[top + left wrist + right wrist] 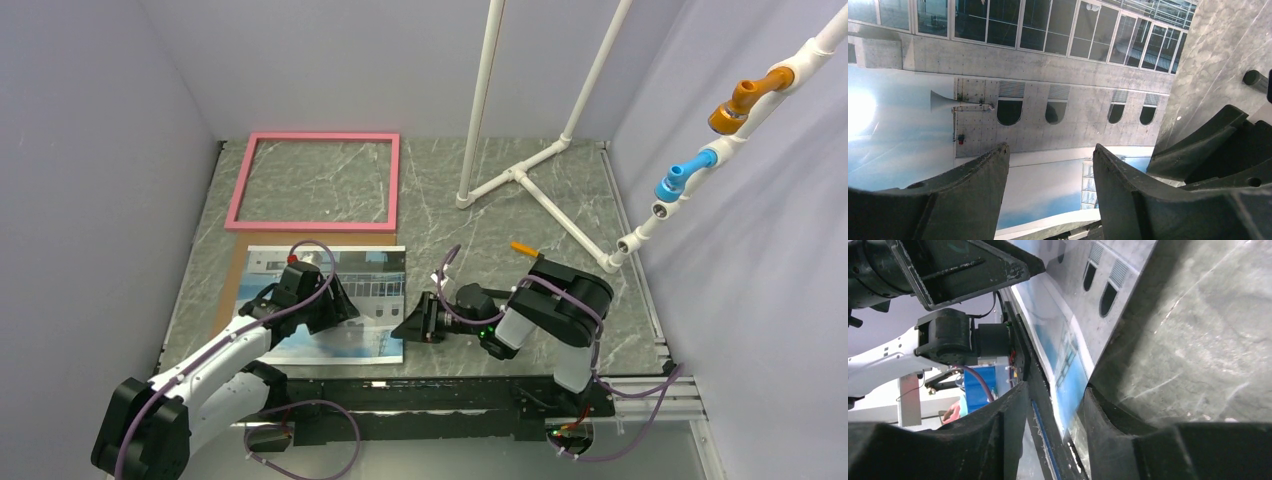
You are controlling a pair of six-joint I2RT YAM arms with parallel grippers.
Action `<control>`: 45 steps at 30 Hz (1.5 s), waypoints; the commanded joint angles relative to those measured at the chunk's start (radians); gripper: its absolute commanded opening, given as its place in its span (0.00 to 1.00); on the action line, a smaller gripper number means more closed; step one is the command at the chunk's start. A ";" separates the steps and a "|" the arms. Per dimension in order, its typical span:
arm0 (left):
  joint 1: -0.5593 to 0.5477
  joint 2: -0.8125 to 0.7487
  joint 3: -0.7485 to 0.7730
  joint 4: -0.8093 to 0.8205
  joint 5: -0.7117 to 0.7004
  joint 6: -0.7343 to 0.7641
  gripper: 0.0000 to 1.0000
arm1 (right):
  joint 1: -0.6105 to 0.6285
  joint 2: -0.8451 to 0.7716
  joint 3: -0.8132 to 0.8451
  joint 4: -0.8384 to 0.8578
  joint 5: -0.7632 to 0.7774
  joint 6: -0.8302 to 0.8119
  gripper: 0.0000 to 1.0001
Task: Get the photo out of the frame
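The photo (370, 275) lies on a brown board (232, 285) at the near left of the desk (480, 230), clear of the empty frame (320, 137) at the far left, so the removal looks essentially done. The left end effector (1050, 160) hovers over the print, wide open and empty. The right end effector (1055, 390) straddles its right edge, partly open and not clamping, and should next close on it.

Grey marbled counter (480, 215): pink frame (320, 137) lying flat far left, brown board (230, 290) near left with photo (380, 330) on top, white pipe stand (515, 175) far right, small orange item (522, 246) just in front of it.
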 commanded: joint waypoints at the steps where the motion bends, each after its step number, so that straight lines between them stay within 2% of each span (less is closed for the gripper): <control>1: -0.002 -0.012 -0.005 -0.010 -0.014 -0.001 0.66 | -0.038 0.017 -0.017 0.112 -0.011 0.016 0.49; 6: -0.002 -0.016 -0.007 -0.004 -0.008 -0.005 0.66 | -0.070 -0.009 0.002 -0.047 0.021 -0.089 0.54; 10: -0.002 -0.013 -0.005 -0.010 -0.012 -0.001 0.66 | -0.065 0.023 0.036 -0.029 -0.007 -0.078 0.51; 15: -0.002 -0.006 -0.009 0.001 -0.006 -0.007 0.66 | -0.060 0.069 0.052 0.103 -0.050 -0.015 0.42; 17: -0.002 -0.004 -0.009 0.004 -0.005 -0.008 0.66 | -0.060 0.060 0.053 0.127 -0.061 0.002 0.40; 19: -0.002 -0.006 -0.009 0.000 -0.008 -0.007 0.66 | -0.060 0.049 0.054 0.149 -0.074 0.019 0.32; 22: -0.002 -0.012 -0.006 -0.004 -0.007 -0.007 0.66 | -0.059 0.040 0.061 0.163 -0.084 0.033 0.27; 25: -0.002 -0.015 -0.003 -0.001 -0.002 -0.008 0.66 | -0.054 0.075 0.093 0.157 -0.084 0.043 0.27; 27: -0.002 -0.012 0.003 -0.002 0.002 -0.008 0.66 | -0.052 0.099 0.108 0.143 -0.068 0.038 0.33; 36: -0.002 -0.037 0.019 -0.031 0.001 -0.002 0.67 | -0.052 0.069 0.150 -0.037 -0.006 -0.039 0.35; 41: -0.002 -0.050 0.050 -0.042 0.021 0.003 0.67 | -0.049 0.045 0.188 -0.128 0.003 -0.089 0.22; 44: -0.002 -0.064 0.088 -0.081 0.015 0.015 0.68 | -0.047 0.033 0.204 -0.158 0.001 -0.091 0.03; 45: -0.002 -0.071 0.105 -0.097 0.007 0.023 0.68 | -0.048 0.016 0.206 -0.184 -0.003 -0.093 0.00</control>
